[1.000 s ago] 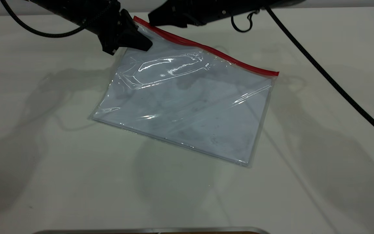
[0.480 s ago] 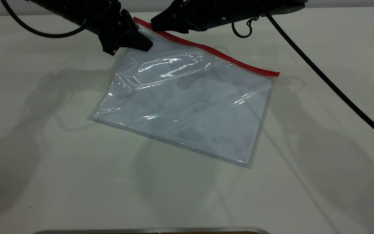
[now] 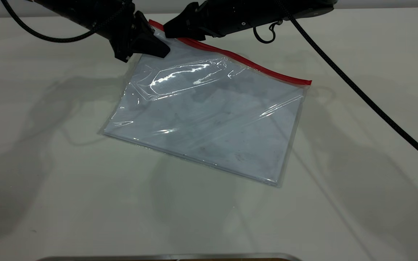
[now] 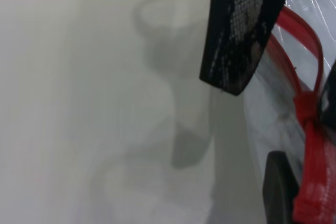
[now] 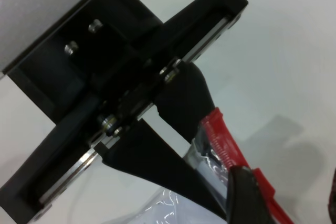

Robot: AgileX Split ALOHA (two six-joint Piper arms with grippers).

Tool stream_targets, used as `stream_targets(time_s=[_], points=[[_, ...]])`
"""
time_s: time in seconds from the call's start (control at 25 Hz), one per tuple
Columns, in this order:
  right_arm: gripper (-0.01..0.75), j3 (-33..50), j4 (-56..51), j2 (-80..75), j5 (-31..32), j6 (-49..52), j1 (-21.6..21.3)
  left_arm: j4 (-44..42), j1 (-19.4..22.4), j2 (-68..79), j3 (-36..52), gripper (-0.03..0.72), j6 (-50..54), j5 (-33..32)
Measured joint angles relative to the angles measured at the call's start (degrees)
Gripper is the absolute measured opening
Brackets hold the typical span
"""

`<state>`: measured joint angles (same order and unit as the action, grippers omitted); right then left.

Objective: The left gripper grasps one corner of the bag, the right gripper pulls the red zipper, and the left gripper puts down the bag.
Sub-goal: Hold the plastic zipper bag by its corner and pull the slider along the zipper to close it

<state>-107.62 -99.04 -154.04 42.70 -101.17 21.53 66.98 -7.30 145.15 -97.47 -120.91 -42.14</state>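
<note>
Since the earlier frames, the right gripper [image 3: 169, 32] had shifted a little leftward along the raised red edge, its small dark ring [image 3: 265, 33] moving with it, while the left gripper kept its place at the corner. Near the far edge of the white table [image 3: 49, 163], a little left of the middle, the left gripper [image 3: 160, 49] was clamped on the upper left corner of the bag [image 3: 209, 119], holding that corner lifted; in the right wrist view its two wedge-shaped jaws were pressed together with the clear plastic and the end of the red strip pinched between them. Just beside it, the right gripper reached in over the red zipper [image 3: 245, 61], its tip touching the strip close to the held corner; whether its jaws were clenched on the slider could not be told from the pictures. A long black cable [image 3: 357, 87] ran from the right arm down across the table. The bag sloped from the raised corner down to the table, its lower edge and right-hand corners resting flat near the middle, and the red zipper spanned its far long edge to the right corner.
</note>
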Motion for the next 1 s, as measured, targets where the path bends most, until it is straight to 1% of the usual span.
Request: stream_targets(time_s=[0.04, 0.12, 0.28, 0.36, 0.4, 0.76, 1.0], points=[[0.385, 0.0, -0.1, 0.0, 0.0, 0.0, 0.1, 0.0, 0.0, 0.0, 0.0, 0.055, 0.1, 0.1], [0.321, 0.0, -0.1, 0.0, 0.1, 0.0, 0.2, 0.0, 0.0, 0.0, 0.0, 0.055, 0.7, 0.4], [0.136, 0.0, -0.3, 0.0, 0.5, 0.0, 0.2, 0.0, -0.1, 0.0, 0.0, 0.055, 3.3, 0.9], [0.058, 0.0, -0.2, 0.0, 0.6, -0.1, 0.2, 0.0, -0.1, 0.0, 0.0, 0.055, 3.8, 0.9], [0.04, 0.0, -0.2, 0.0, 0.6, -0.2, 0.2, 0.0, -0.1, 0.0, 0.0, 0.055, 3.9, 0.9], [0.033, -0.4, 1.4, 0.1, 2.0, -0.5, -0.7, -0.6, 0.3, -1.6, 0.2, 0.056, 4.1, 0.3], [0.033, -0.8, 2.4, 0.7, 3.3, -0.5, -2.0, 4.9, 2.3, -2.7, 0.5, 0.056, 2.5, -3.3]])
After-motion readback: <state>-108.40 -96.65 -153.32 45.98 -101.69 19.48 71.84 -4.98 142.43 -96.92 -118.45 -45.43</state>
